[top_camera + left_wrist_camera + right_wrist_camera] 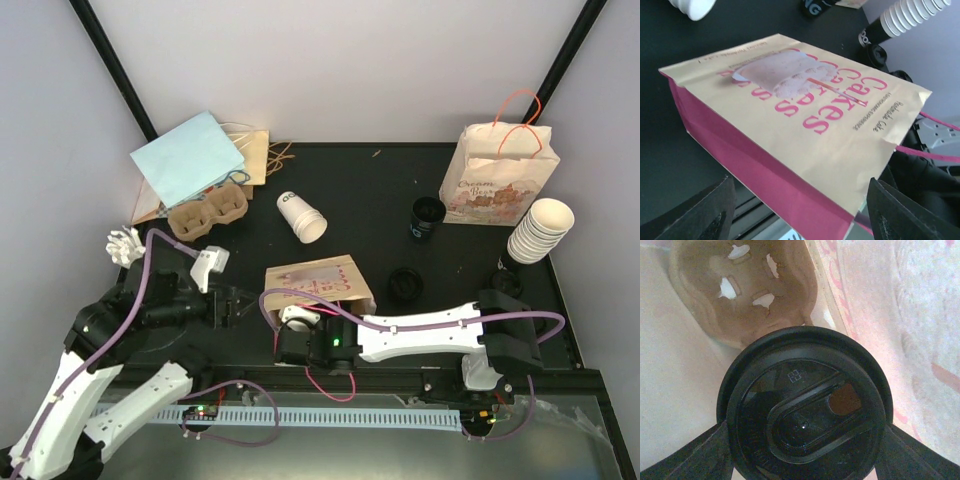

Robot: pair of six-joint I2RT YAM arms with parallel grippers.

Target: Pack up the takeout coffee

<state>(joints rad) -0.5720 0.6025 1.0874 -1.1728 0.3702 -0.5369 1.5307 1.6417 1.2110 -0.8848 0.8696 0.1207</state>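
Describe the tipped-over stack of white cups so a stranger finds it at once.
Look at the middle of the black table. Between the cardboard carrier and the black cup lies a short stack of white cups. Unlike the other stack of white cups, it lies on its side.

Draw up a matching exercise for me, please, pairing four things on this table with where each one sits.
Things:
1. short stack of white cups
2. taller stack of white cups
3. cardboard cup carrier
4. pink and gold bag

Places:
A. back left, beside the light blue bag
B. lying flat, closest to the near edge
C. upright at the right edge
D. tipped on its side, centre

Pairs: 1-D, 2-C, 3-A, 4-B
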